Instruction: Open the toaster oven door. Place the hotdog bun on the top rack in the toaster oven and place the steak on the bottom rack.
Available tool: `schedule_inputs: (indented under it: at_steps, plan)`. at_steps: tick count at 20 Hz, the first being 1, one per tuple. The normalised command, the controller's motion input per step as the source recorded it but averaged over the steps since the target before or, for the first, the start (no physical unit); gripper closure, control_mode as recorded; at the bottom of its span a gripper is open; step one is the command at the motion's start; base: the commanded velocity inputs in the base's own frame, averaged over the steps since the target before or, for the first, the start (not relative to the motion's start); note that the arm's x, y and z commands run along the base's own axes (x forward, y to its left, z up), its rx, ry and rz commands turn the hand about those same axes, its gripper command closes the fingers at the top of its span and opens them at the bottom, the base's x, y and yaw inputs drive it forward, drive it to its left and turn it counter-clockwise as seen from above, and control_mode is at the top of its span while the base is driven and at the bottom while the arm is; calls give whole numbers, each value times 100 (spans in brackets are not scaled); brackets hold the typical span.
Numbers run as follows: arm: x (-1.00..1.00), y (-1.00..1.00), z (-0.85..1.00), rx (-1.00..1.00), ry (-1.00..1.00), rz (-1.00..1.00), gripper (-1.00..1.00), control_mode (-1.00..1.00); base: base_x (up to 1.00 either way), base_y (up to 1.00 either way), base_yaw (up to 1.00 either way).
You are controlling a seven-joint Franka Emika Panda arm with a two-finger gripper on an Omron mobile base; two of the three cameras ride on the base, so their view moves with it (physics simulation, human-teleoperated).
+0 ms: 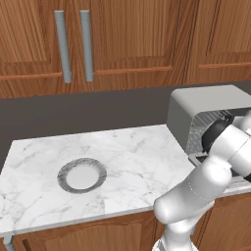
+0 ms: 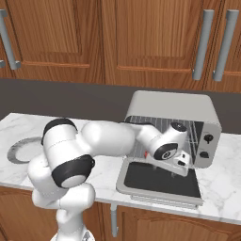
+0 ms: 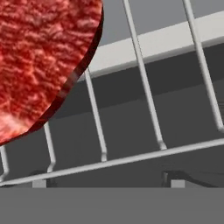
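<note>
Steak (image 3: 39,65) lies on a wire rack (image 3: 144,92); I judge it soft, floppy, slick (best pinched at an edge). Whether my gripper (image 2: 181,160) is parted, I cannot tell.

A white robot arm (image 1: 206,181) reaches from the near right towards the grey toaster oven (image 1: 208,115) at the marble counter's (image 1: 132,157) right end; a round grey plate (image 1: 82,175) sits left; wooden cabinets (image 1: 127,39) hang behind.
</note>
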Motion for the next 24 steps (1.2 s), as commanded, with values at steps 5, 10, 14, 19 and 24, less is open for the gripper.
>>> schedule_inputs:
  at_steps: [5, 10, 14, 19, 24]
  plan:
    - [14, 17, -32, 1, -4, -9, -100, -100, 0, 0, 0]
    - [17, 23, -33, -5, -5, -2, -100, -100, 0, 0, 0]
    - [18, 34, -35, -8, -9, 0, -100, -100, 0, 0, 0]
    - [21, 35, -32, -7, -12, -1, -100, -100, 0, 0, 0]
    - [25, 35, -31, -6, -18, -5, -100, -100, 0, 0, 0]
